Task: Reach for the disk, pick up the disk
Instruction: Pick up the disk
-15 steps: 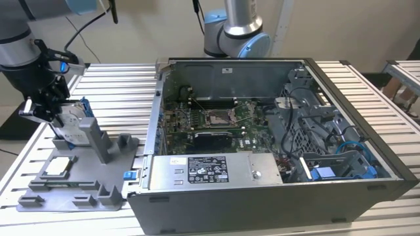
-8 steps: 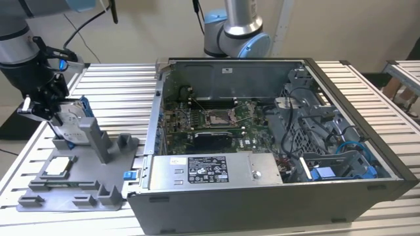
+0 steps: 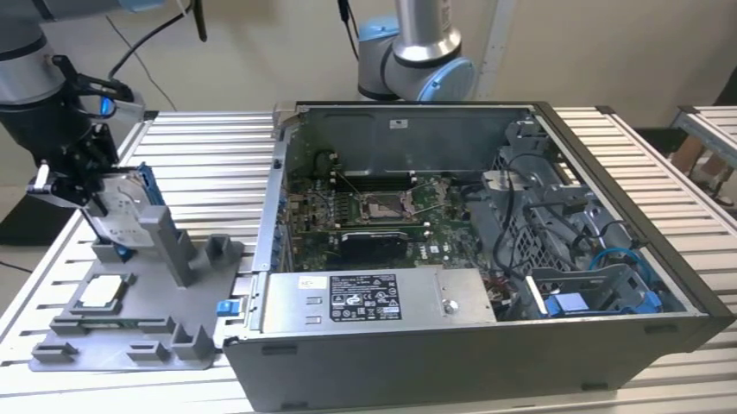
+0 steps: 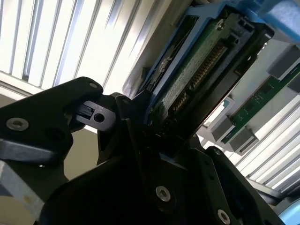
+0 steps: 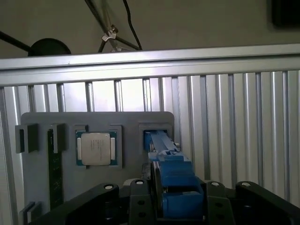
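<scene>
1. Slatted aluminium table [image 3: 207, 147] carries everything. On it the disk [image 3: 124, 200] stands on edge in a slot of the grey fixture [image 3: 116, 355], at nine o'clock from the open computer case [image 3: 461, 371] in the exterior view.
2. My gripper [image 5: 174, 187] straddles the disk. As far as I can judge, my fingers [image 5: 138, 199] pinch its blue bracket from both sides.
3. The reach looks done to me, and the grip seems made. The lift is not done: in the first wrist view the disk's far end sits down in its slot.
4. I count one disk, one gripper, one fixture and one case.
5. One square silver chip [image 5: 96, 148] lies in its pocket, at seven o'clock from the disk in the exterior view. One green memory stick [image 5: 55, 173] lies near it on the same fixture.
6. One other arm [image 3: 415, 52] stands at twelve o'clock from the case.
</scene>
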`<state>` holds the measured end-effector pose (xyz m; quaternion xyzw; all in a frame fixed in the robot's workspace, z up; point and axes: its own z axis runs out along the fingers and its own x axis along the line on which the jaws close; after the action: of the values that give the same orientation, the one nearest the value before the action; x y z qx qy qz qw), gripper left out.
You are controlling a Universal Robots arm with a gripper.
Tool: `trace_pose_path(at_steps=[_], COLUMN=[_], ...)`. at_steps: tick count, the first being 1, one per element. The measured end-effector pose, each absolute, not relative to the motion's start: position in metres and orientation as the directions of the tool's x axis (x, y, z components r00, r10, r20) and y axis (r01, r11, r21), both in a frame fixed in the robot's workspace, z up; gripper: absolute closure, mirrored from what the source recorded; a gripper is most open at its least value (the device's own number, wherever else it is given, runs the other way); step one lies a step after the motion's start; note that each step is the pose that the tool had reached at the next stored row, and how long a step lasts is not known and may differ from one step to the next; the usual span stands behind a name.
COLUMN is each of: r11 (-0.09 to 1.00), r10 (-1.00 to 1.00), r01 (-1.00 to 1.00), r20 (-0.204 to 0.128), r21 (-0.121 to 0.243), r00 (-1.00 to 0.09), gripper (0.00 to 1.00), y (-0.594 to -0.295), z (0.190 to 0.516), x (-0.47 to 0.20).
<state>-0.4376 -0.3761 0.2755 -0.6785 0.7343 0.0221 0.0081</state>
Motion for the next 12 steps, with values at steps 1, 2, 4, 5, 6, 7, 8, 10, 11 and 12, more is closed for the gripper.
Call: trace_pose_path(at_steps=[1, 2, 4, 5, 6, 7, 8, 10, 11, 12], r11=[0.078, 0.078, 0.078, 0.078, 0.078, 0.078, 0.078, 0.078, 0.078, 0.078], r10=[-0.996, -0.996, -0.996, -0.996, -0.996, -0.996, -0.996, -0.996, -0.996, -0.996], r01=[-0.997, -0.997, -0.997, -0.997, -0.997, -0.997, -0.997, -0.997, -0.997, -0.997], r20=[-0.042, -0.042, -0.042, -0.042, -0.042, -0.042, -0.042, -0.042, -0.042, -0.042], r21=[0.021, 0.021, 0.021, 0.021, 0.021, 0.021, 0.021, 0.021, 0.021, 0.021], r00=[-0.079, -0.079, -0.079, -0.079, -0.079, -0.079, -0.079, -0.079, -0.079, -0.079], gripper=[1.0, 1.0, 1.0, 1.0, 1.0, 1.0, 1.0, 1.0, 1.0, 1.0], y=[-0.376, -0.376, -0.376, -0.376, -0.376, -0.376, -0.376, -0.376, -0.376, -0.376], z=[0.277, 0.278, 0.281, 0.282, 0.284, 0.285, 0.287, 0.29, 0.291, 0.293], x=[-0.438, -0.438, -0.438, -0.438, -0.438, -0.438, -0.438, -0.438, -0.438, -0.438])
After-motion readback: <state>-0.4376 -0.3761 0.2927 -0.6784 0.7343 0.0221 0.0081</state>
